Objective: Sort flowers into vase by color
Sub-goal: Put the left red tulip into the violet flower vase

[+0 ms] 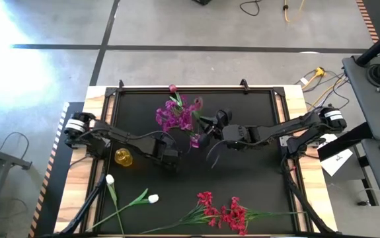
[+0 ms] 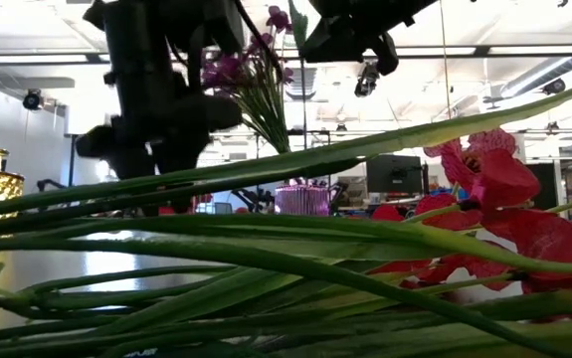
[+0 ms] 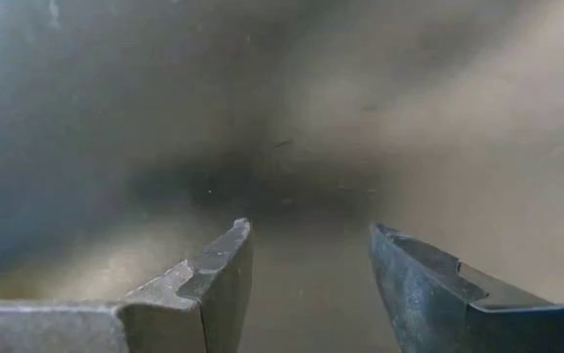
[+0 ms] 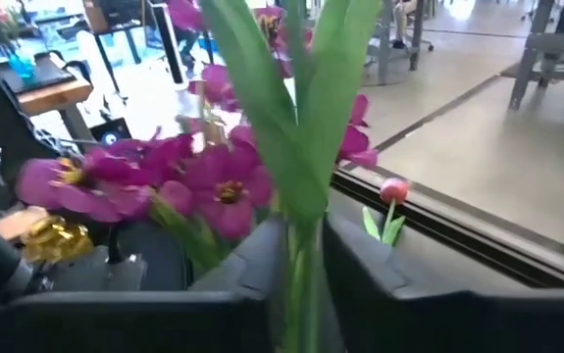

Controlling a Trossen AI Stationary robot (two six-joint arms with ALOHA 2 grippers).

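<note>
Right end effector clamped on a green stem, upright, just beside the purple vase toward the right arm; left end effector apart, empty, nearby.

Bare dark mat is lying open across the table's right half, between the right arm and the front edge. Along that front edge, red flowers and white tulips are blocking a low approach. Near the centre, the purple bunch in its pink vase is standing in the way, with the right gripper crowding it. A gold vase is occupying the left side beside the left gripper.
</note>
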